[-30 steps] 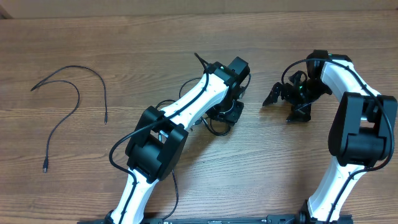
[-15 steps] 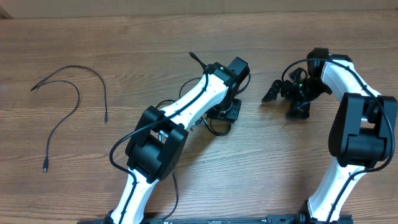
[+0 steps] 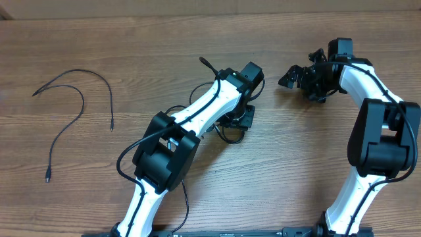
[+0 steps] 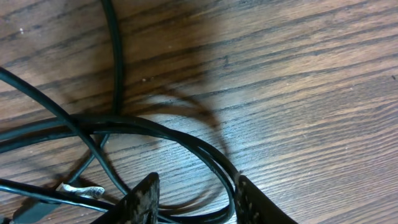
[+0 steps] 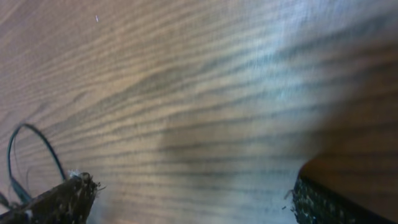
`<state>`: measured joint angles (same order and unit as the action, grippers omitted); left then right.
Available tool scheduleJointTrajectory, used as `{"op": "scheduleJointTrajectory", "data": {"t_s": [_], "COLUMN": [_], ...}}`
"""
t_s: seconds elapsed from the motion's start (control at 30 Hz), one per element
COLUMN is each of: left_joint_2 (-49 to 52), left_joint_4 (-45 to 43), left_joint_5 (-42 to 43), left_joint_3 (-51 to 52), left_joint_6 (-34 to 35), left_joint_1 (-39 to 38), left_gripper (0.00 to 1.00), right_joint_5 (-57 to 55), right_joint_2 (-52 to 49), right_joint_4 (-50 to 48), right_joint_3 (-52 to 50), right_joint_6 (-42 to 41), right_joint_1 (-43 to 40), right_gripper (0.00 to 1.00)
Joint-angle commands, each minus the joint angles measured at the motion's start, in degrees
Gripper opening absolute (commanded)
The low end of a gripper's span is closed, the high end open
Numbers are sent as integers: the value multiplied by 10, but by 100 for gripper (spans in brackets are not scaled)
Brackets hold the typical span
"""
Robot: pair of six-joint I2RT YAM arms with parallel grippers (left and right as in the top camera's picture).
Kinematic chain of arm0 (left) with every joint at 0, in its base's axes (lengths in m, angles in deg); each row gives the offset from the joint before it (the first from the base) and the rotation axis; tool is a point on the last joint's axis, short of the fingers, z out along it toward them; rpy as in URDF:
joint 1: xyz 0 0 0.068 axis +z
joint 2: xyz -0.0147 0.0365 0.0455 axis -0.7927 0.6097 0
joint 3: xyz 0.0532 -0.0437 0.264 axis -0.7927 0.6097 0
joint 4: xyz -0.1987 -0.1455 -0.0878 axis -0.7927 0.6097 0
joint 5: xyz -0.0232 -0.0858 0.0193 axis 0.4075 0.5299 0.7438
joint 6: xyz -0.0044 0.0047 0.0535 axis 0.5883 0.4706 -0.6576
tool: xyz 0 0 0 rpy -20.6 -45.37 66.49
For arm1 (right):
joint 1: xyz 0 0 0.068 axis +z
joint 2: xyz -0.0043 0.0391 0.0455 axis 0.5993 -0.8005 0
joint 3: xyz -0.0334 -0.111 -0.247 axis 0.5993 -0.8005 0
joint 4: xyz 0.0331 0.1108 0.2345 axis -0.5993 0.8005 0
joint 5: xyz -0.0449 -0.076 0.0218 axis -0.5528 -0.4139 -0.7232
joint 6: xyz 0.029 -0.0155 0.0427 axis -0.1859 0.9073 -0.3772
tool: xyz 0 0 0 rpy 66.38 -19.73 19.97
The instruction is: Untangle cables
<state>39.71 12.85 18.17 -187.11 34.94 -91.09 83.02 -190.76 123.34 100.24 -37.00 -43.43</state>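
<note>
Black cable tangle [image 4: 115, 56] lodged under left arm [image 3: 197, 112], mid worktop [image 3: 296, 164]; one loose cable bent sharply back on itself, far left. Tangle straddled by left tool [image 4: 196, 202], fingers partly apart. Nothing held by right tool [image 5: 193, 199], spread wide. Risk: several strands pinched together, knot tightened if pulled.

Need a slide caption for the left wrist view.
Left gripper open over tangled black cables on the wooden table.
</note>
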Motion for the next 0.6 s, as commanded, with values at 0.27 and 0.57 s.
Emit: {"op": "scheduleJointTrajectory", "data": {"t_s": [0.27,0.57], "left_joint_2": [-1,-1], "left_joint_4": [-6,3], "left_joint_5": [-19,-89], "left_joint_3": [15,38], "left_joint_6": [26,25], "left_joint_1": [-4,-3], "left_gripper": [36,39], "right_joint_5": [-10,-10], "right_joint_2": [-9,-9], "right_joint_4": [-24,-24], "right_joint_3": [-8,-8], "right_joint_6": [6,6], "right_joint_1": [3,3], "right_gripper": [100,100]}}
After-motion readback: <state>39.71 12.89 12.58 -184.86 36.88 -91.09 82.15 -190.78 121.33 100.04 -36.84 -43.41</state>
